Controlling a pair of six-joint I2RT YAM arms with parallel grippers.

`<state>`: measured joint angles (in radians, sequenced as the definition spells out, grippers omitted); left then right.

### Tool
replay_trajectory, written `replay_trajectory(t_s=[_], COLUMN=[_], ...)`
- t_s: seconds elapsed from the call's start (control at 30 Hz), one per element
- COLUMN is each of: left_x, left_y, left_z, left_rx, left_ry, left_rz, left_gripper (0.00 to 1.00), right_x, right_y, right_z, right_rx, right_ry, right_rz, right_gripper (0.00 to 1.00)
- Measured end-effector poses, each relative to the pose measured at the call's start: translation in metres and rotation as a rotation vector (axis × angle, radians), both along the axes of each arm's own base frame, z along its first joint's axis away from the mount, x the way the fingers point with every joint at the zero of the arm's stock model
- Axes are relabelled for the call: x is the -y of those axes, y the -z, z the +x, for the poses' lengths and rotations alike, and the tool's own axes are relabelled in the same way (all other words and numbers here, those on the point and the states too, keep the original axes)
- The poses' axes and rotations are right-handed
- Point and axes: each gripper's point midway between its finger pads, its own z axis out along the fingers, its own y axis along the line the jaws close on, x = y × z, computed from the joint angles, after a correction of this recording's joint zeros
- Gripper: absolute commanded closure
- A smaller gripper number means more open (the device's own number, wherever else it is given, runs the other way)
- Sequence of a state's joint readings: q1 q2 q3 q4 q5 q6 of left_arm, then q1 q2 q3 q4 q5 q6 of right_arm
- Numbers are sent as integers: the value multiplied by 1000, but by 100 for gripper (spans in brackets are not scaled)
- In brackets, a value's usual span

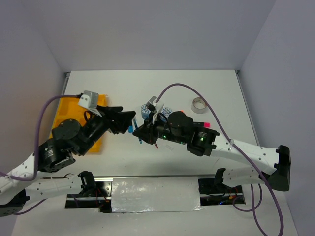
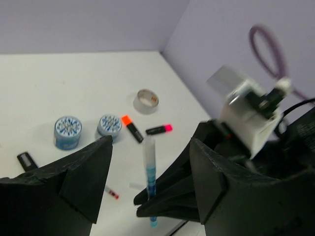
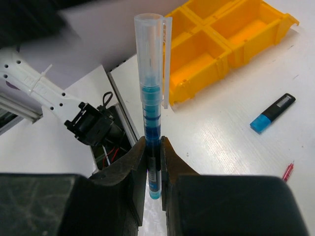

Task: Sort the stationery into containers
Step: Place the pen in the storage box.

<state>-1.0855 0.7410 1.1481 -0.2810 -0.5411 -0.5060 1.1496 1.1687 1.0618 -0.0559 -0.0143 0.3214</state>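
Note:
My right gripper (image 3: 153, 147) is shut on a thin blue pen (image 3: 151, 98) with a clear cap and holds it upright above the table. In the top view the right gripper (image 1: 140, 132) faces my left gripper (image 1: 127, 121). The left gripper (image 2: 150, 145) is open and empty, its jaws on either side of the pen (image 2: 149, 169) but apart from it. The yellow tray (image 3: 221, 39) lies beyond, partly hidden under the left arm in the top view (image 1: 66, 110). On the table lie a blue highlighter (image 3: 272, 114), a red pen (image 3: 288, 171), two patterned rolls (image 2: 68, 132) (image 2: 110, 125), an orange highlighter (image 2: 132, 128), a pink highlighter (image 2: 160, 129) and a silvery tape ring (image 2: 146, 100).
The near table edge with an open slot of wiring (image 3: 93, 128) sits below the held pen. A foil-covered panel (image 1: 155, 194) lies between the arm bases. Walls close in the table on three sides.

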Motion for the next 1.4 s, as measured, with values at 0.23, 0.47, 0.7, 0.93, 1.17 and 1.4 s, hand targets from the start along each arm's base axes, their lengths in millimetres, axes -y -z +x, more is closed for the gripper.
replay_trajectory(t_s=[0.23, 0.47, 0.7, 0.93, 1.17, 1.4], left_x=[19, 30, 34, 34, 34, 23], left_y=[61, 59, 72, 73, 73, 83], left_z=[-1, -6, -6, -5, -5, 2], left_rx=[-88, -84, -106, -111, -118, -131], left_ry=[53, 108, 117, 113, 109, 40], left_rz=[114, 98, 97, 91, 79, 127], left_gripper=[38, 53, 55, 83, 100, 100], right_x=[1, 1, 3, 4, 5, 8], right_y=[0, -1, 0, -2, -2, -9], right_z=[2, 4, 5, 6, 6, 3], right_rx=[-1, 1, 0, 3, 4, 13], right_ry=[15, 25, 34, 41, 44, 37], right_rz=[2, 3, -3, 1, 2, 23], right_gripper=[100, 100, 100, 100, 56, 0])
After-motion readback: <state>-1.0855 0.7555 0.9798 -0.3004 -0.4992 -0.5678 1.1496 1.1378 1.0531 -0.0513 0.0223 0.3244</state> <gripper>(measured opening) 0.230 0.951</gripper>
